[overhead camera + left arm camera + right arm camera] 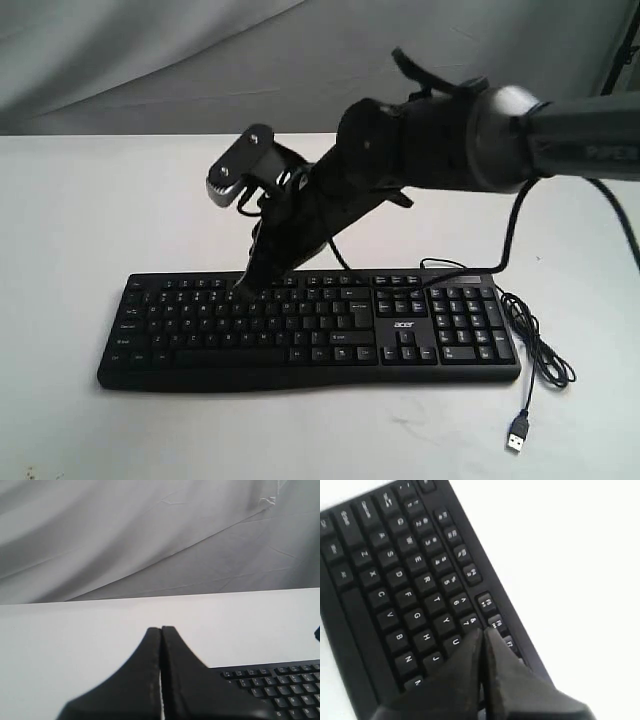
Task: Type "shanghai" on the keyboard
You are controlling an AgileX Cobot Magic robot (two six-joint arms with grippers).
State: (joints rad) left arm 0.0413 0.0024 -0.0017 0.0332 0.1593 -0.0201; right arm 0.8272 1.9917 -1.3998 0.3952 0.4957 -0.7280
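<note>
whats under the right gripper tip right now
The wide black plastic keyboard: the black right gripper, shut, hangs over the rows just past the 7 key and U key. Keys directly beneath its fingers are covered, and contact cannot be told.

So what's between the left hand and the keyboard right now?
Only bare white tabletop, per the left wrist view; the shut left hand hangs beside a corner of the wide black plastic keyboard.

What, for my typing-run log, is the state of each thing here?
Wide black plastic keyboard: flat on the white table.
Thin black USB cable: unplugged, plug loose on table.
Left gripper: shut, empty.
Right gripper: shut, empty, tip by the 7 and U keys.
</note>
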